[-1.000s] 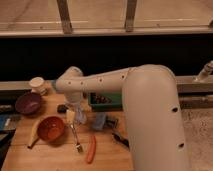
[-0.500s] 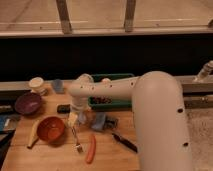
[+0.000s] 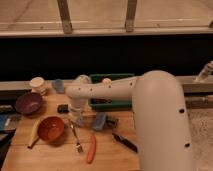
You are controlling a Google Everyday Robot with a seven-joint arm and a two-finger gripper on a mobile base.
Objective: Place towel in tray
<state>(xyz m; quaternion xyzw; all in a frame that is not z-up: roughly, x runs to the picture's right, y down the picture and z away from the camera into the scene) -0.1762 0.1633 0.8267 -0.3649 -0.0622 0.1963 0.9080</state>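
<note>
My gripper (image 3: 78, 119) hangs from the white arm and points down at the wooden table, between the orange bowl (image 3: 50, 129) and a thicker blue-grey block (image 3: 100, 121) with a dark end. The towel is hidden; the gripper's lower end covers the spot beneath it. The green tray (image 3: 114, 78) stands behind the arm at the table's back, and the forearm crosses its front.
A purple bowl (image 3: 28, 102), a white cup (image 3: 36, 84) and a small blue cup (image 3: 58, 86) stand at the back left. A fork (image 3: 75, 138), an orange stick (image 3: 91, 149), a black tool (image 3: 125, 142) and a banana (image 3: 33, 135) lie in front.
The forearm has dropped lower across the tray's front since the earliest frame. The gripper stays low over the same spot on the table.
</note>
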